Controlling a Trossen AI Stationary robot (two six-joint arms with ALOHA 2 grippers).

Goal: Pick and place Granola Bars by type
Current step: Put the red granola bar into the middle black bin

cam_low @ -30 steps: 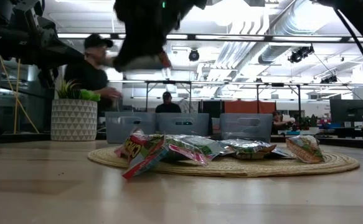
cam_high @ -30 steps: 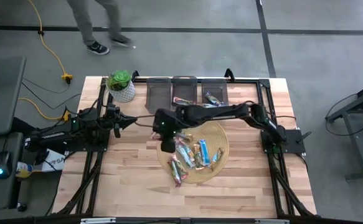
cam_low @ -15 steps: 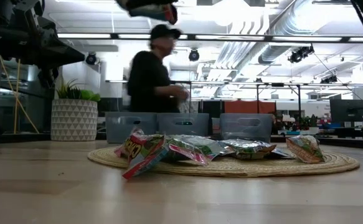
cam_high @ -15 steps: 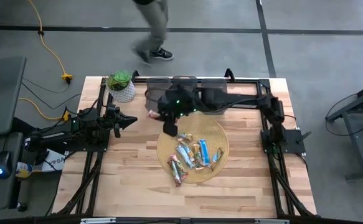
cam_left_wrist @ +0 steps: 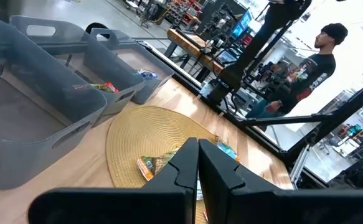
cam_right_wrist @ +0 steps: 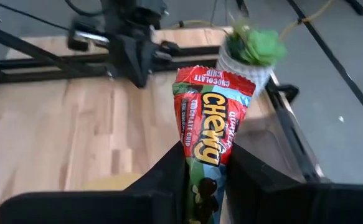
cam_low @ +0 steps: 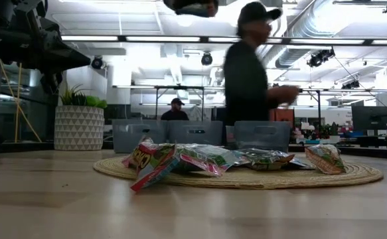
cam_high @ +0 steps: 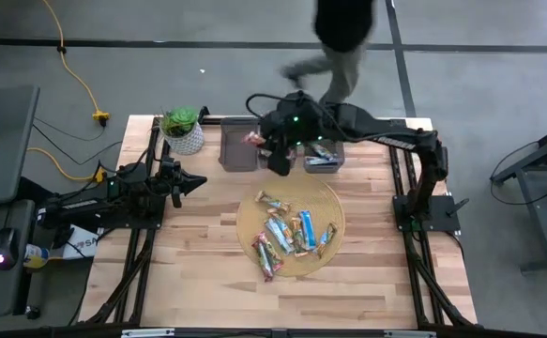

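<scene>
The right gripper (cam_right_wrist: pixel 203 171) hung above the grey plastic bins (cam_high: pixel 238 150), its fingers (cam_right_wrist: pixel 169 174) clamped on a red foil-wrapped granola bar (cam_right_wrist: pixel 207 121) jutting ahead of them. Below it, more bars (cam_high: pixel 292 230) lay on a round woven mat (cam_high: pixel 325 202). The left gripper (cam_left_wrist: pixel 198 163) waited at the desk's (cam_high: pixel 198 253) edge, fingers together.
</scene>
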